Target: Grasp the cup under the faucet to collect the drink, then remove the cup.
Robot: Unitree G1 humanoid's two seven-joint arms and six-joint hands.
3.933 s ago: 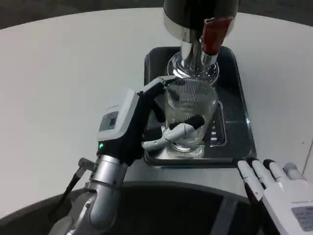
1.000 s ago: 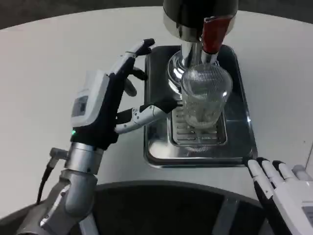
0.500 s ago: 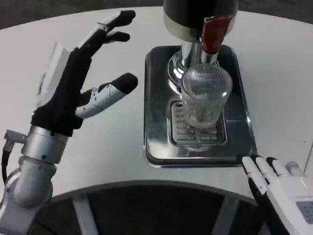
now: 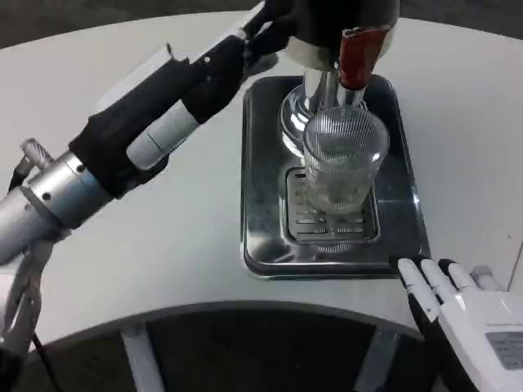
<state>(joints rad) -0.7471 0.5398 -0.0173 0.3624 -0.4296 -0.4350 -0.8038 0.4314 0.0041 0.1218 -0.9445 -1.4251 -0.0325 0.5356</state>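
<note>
- Under the faucet [image 4: 353, 51]: cup [image 4: 343, 162], upright on the drip tray [image 4: 265, 220], placed to catch the drink.
- Your left hand [image 4: 233, 53]: reaching far toward the dispenser; finger spread unclear.
- Your right hand [image 4: 453, 306]: near tabletop edge, fingers apart, holding nothing.

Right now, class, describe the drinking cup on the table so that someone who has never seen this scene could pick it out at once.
Start at the shiny rectangular metal drip tray on the round white table. On its slotted grate, directly under the dispenser's red tap handle, stands the clear ribbed glass cup, upright. It is the only see-through thing there; everything around it is metal.
</note>
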